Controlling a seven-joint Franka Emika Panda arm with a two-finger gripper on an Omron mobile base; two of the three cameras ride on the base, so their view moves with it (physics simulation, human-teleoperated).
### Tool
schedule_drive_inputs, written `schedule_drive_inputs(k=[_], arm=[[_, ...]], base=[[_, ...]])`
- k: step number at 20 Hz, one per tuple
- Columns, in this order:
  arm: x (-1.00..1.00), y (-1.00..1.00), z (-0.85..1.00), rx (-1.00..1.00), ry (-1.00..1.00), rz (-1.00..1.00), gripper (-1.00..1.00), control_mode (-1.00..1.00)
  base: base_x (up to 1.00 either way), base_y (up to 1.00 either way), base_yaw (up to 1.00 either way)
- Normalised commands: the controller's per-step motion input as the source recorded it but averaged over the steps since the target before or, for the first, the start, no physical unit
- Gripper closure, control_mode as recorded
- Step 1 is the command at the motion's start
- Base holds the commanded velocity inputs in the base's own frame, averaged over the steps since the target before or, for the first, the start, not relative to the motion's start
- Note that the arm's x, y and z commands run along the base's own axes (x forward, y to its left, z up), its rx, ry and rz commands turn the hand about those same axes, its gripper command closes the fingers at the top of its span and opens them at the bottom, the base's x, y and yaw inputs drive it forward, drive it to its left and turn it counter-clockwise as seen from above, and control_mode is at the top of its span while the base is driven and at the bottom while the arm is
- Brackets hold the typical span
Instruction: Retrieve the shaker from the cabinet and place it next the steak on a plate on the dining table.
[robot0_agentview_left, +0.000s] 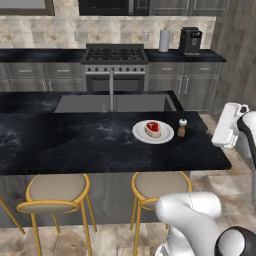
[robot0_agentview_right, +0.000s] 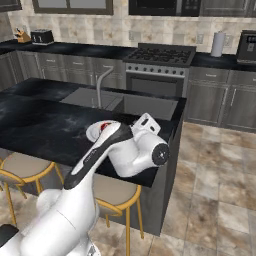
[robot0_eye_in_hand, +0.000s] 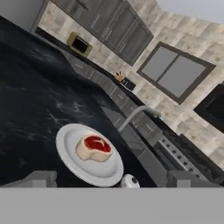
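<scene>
On worktop (robot0_agentview_left: 100, 145), shaker (robot0_agentview_left: 182, 128) upright just right of plate (robot0_agentview_left: 153, 132); my pincer (robot0_eye_in_hand: 111, 186) open, empty, off to the right of it.

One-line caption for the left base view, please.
Shaker stands upright on the dining table just right of the plate holding the steak.

Arm blocks part of the plate, shaker clipped at the frame edge

From the right base view the white arm covers part of the plate (robot0_agentview_right: 93, 131), only a sliver of steak (robot0_agentview_right: 104, 127) peeking out; in the hand view the shaker (robot0_eye_in_hand: 129, 181) shows just its white top, the body cut off below, and the table (robot0_eye_in_hand: 30, 109) runs off the left edge.
</scene>
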Motion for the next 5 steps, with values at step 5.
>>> schedule_drive_inputs(k=[5], arm=[[-0.81,0.0,0.23,-0.02,-0.1,0.06,-1.0,-1.0]], base=[[0.0,0.0,0.0]])
